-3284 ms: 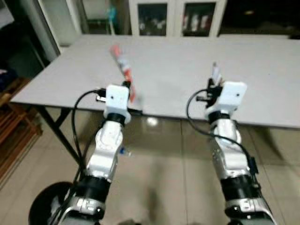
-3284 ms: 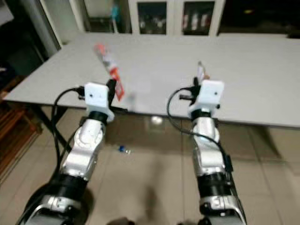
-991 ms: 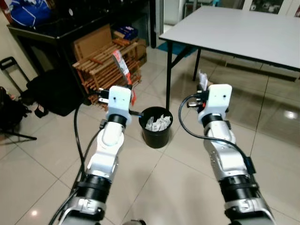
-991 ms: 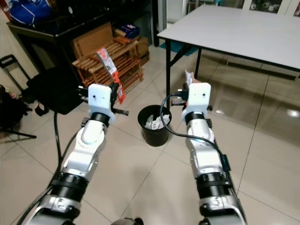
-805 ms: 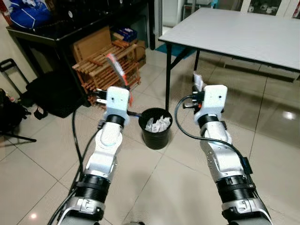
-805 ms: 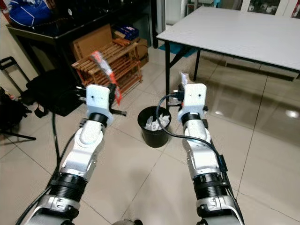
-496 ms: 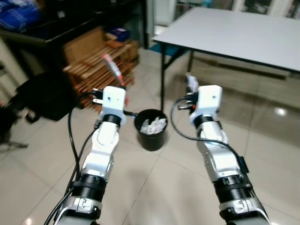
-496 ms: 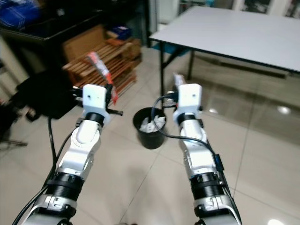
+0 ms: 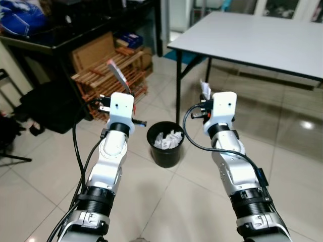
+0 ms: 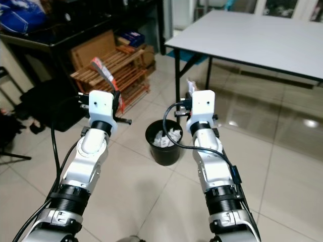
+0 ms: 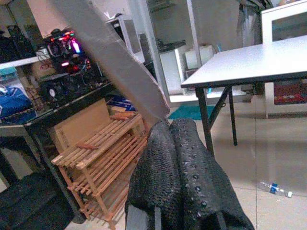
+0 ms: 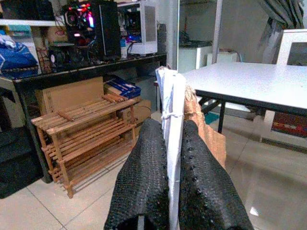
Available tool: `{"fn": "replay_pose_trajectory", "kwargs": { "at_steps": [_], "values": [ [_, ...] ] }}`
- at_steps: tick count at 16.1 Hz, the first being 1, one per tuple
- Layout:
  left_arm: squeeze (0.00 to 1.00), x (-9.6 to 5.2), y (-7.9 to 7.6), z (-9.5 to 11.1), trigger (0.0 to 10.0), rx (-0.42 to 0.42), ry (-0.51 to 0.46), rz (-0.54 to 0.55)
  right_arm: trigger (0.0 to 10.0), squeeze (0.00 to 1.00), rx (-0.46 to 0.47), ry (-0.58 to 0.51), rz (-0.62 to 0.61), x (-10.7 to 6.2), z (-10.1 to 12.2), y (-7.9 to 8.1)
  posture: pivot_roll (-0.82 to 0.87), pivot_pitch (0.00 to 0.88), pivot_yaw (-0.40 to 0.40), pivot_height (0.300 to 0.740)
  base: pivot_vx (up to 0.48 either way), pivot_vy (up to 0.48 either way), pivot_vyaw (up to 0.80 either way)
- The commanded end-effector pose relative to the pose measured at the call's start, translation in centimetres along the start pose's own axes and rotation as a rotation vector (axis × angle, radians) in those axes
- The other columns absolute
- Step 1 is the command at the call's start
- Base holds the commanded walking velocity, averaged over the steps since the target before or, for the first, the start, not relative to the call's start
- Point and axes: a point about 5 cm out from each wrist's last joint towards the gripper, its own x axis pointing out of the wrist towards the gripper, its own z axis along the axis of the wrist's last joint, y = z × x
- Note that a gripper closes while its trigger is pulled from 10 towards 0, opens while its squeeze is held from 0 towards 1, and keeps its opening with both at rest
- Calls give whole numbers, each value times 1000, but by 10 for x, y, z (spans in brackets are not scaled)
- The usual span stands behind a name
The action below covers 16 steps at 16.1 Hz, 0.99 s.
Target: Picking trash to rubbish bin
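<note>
A black rubbish bin [image 9: 165, 151] stands on the tiled floor between my two arms, with crumpled white paper [image 9: 168, 139] inside. My left gripper [image 9: 122, 91] is raised left of the bin and a little short of it, shut on a long red and white wrapper [image 9: 116, 74] that sticks up. In the left wrist view the wrapper [image 11: 114, 56] looks grey above the closed fingers [image 11: 192, 182]. My right gripper [image 9: 205, 98] is raised right of the bin, shut on a white and brown wrapper [image 12: 173, 110].
A grey table [image 9: 262, 40] stands behind the bin, its black leg [image 9: 178, 85] just beyond it. A wooden rack [image 9: 103, 70], a cardboard box [image 9: 93, 50] and a black bag [image 9: 48, 106] lie to the left. A plastic bottle [image 11: 276, 188] lies on the floor.
The view has turned from the tabletop to the floor with the bin, then settled with small shifts. Both grippers have kept hold of their wrappers.
</note>
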Motion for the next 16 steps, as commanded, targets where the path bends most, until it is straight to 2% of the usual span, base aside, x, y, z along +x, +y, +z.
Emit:
{"fn": "replay_pose_trajectory", "kwargs": {
  "at_steps": [1,7,16],
  "values": [
    [0,1,-5,2,10000,-3,-3,-10,10000,0,-3,6,-13,1,0,-5,22,29,79,702,341,0,0],
    [0,2,-7,4,10000,-5,-6,-18,10000,0,-9,29,-10,1,-2,-5,20,26,79,740,340,0,0],
    [0,1,-7,2,10000,0,4,-23,10000,0,2,32,-11,1,-2,-5,22,37,78,740,337,0,0]
  ]
}}
